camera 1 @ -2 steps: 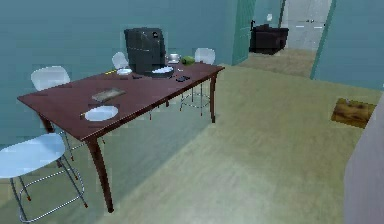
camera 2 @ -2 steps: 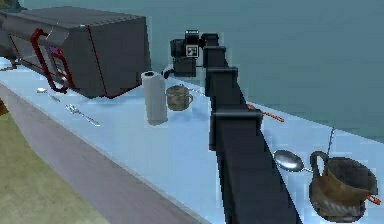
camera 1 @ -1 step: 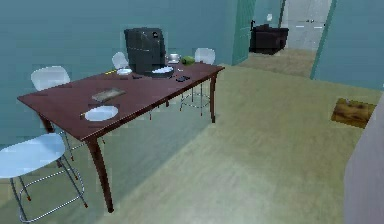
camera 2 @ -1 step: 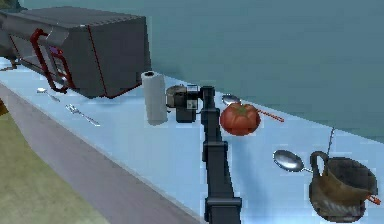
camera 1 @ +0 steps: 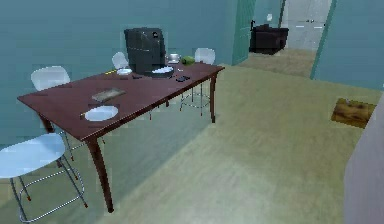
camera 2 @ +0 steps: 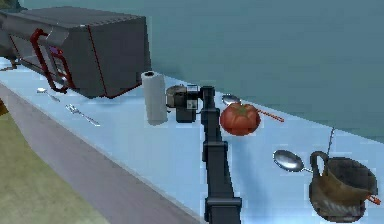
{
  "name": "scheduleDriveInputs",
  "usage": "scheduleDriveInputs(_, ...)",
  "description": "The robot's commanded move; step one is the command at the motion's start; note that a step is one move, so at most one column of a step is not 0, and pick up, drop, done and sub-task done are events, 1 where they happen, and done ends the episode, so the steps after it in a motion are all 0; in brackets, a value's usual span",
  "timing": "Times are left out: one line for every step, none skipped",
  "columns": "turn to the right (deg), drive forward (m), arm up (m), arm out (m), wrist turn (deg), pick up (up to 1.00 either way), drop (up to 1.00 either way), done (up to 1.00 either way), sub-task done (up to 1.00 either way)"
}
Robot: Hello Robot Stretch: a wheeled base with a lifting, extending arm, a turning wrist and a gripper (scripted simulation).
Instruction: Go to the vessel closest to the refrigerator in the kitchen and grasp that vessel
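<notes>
— Dark fingers, then: where's the gripper (camera 2: 192,103)?
— At the end of the arm (camera 2: 218,165), out over the pale blue counter (camera 2: 130,140), with a dark cup (camera 2: 178,99) standing right at its far end. Whether it holds anything, I can't tell.
— And around the cup?
— White paper towel roll (camera 2: 152,97) just beside it; a tomato (camera 2: 240,118) on the arm's other side, then a spoon (camera 2: 285,158) and a brown jug (camera 2: 340,185). A dark appliance (camera 2: 85,50) sits farther along. In the forward view stands a reddish-brown table (camera 1: 150,92).
</notes>
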Motion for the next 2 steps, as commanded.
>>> scheduleDriveInputs(0.0,0.00,0.10,0.00,0.0,0.00,0.00,0.00,0.00)
scheduleDriveInputs(0.0,0.00,0.00,0.00,0.0,0.00,0.00,1.00,0.00)
